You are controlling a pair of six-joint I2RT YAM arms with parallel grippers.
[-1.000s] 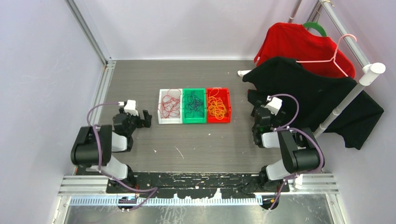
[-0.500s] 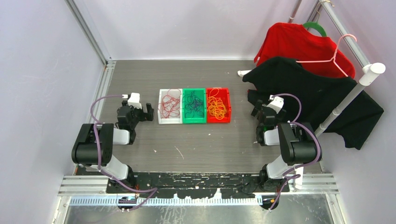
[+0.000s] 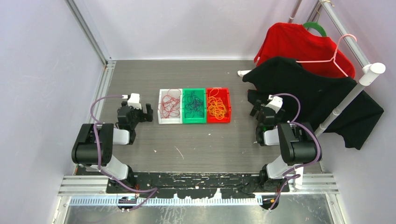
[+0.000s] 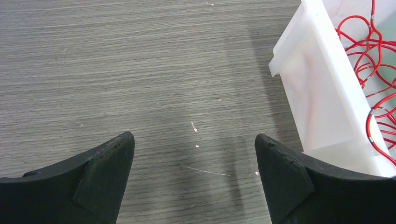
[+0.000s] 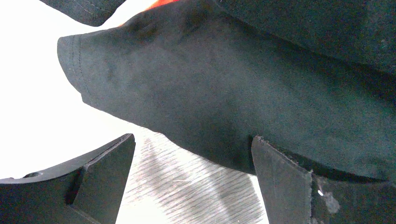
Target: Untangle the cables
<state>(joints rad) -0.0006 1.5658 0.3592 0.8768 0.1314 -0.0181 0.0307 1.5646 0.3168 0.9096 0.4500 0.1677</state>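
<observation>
Three small trays sit side by side in the middle of the gray table (image 3: 201,140). The white tray (image 3: 160,107) on the left holds the red cables (image 3: 170,105). The green tray (image 3: 194,90) in the middle holds the dark cables (image 3: 193,106). The red tray (image 3: 229,106) on the right holds the orange cables (image 3: 217,108). Each clump lies inside its own tray.

The left gripper (image 3: 148,113) is low over the table, just beside the left side of the white tray. Its jaws are wide apart and hold nothing. From the left wrist, only bare table shows between the two black fingers (image 4: 98,172). The corner of the white tray is off to the right, near the right finger. The red cables lie past the tray wall, not between the jaws.

The right gripper (image 3: 257,109) is on the right side of the table, well apart from the trays. Its jaws are wide apart too, and they hold nothing. A black shirt (image 3: 308,98) hangs just in front of them. The orange cables are the clump nearest to it.

A red shirt (image 3: 299,44) hangs on the rack (image 3: 362,77) behind the black one.
</observation>
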